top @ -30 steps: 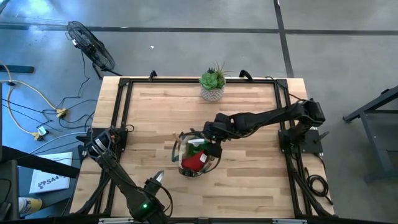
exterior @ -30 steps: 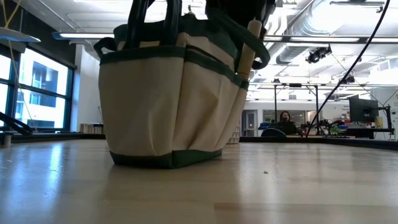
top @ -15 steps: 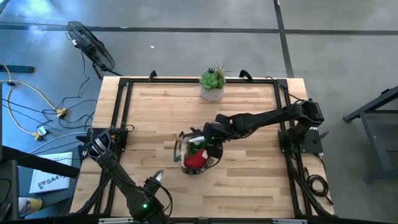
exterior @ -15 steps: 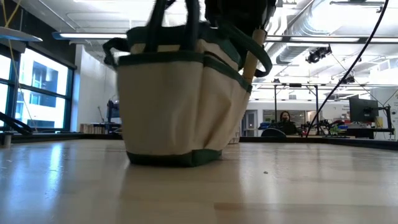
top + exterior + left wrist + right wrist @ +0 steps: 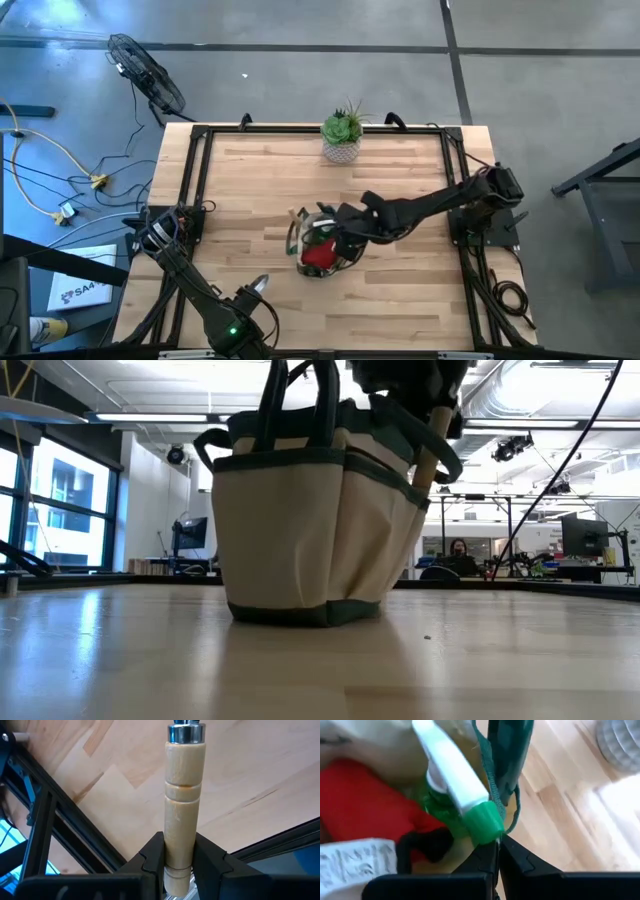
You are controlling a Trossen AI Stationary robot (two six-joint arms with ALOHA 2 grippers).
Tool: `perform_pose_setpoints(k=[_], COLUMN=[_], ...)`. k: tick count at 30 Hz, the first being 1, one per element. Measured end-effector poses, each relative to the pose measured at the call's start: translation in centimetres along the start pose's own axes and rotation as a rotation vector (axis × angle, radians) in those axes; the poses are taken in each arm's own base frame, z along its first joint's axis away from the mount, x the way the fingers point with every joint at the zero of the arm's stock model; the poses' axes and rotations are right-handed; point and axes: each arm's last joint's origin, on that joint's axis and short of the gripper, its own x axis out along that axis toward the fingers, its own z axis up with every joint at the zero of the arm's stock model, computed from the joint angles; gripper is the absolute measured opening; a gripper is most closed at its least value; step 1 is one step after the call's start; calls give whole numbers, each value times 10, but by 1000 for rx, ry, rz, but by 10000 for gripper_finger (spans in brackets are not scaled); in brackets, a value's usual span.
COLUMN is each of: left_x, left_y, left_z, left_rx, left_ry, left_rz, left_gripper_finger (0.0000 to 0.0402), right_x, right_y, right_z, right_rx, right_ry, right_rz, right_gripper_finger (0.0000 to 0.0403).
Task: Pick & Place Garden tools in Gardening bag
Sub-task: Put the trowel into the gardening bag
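Note:
The gardening bag (image 5: 320, 248), tan with a dark green rim, stands upright on its base (image 5: 305, 615) at the table's middle. Inside it I see a red glove (image 5: 360, 805) and a green spray bottle with a white nozzle (image 5: 452, 780). A wooden handle (image 5: 432, 455) sticks up from a side pocket. My right gripper (image 5: 497, 854) is shut at the bag's right rim. Near the table's front edge my left gripper (image 5: 179, 862) is shut on a wooden-handled tool (image 5: 183, 795) and held above the table. My left gripper pinches the tool's wooden handle near its free end (image 5: 178, 851) between its two fingers. The fingers point steeply down. The handle runs on past the fingertips to a metal collar (image 5: 185, 730), clear of the table. My right gripper is shut on a thin dark green fabric edge (image 5: 495, 827) at the bag's rim, beside a loop handle (image 5: 510, 750). It comes slanting down from the table's right. One layer or several, I cannot tell. The bag stays on the table.
A green succulent in a white pot (image 5: 342, 135) stands at the table's far edge. Black frame rails (image 5: 196, 170) run along the table's sides. A fan (image 5: 148, 75) and cables lie on the floor beyond the left edge.
The bag has slid a short way along the table toward its right edge, staying upright. My right arm has swung with it, toward the table's near and right edges, and its wrist has turned.

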Motion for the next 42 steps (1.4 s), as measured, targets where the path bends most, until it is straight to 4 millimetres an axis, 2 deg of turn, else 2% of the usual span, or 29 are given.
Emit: perform_pose_setpoints(k=[10, 22, 26, 31, 35, 42], left_x=[1, 5, 5, 5, 5, 3], left_y=[1, 7, 8, 8, 6, 3], left_z=[-4, -36, -40, -38, -34, -24], left_rx=[147, 247, 249, 245, 252, 233], left_ry=[-79, -169, -178, -182, -165, -91], left_rz=[-4, -6, -7, -8, -14, -13], left_gripper_finger=[64, 64, 64, 64, 64, 64], right_x=[-17, -51, -61, -64, -61, -63], right_y=[28, 69, 89, 113, 117, 119], right_z=[-25, -79, -95, -107, -112, -107], right_rx=[329, 622, 657, 665, 633, 503], right_ry=[-48, 21, 35, 29, 16, -35], right_rz=[20, 124, 232, 364, 360, 392], right_gripper_finger=[4, 4, 4, 4, 4, 4])
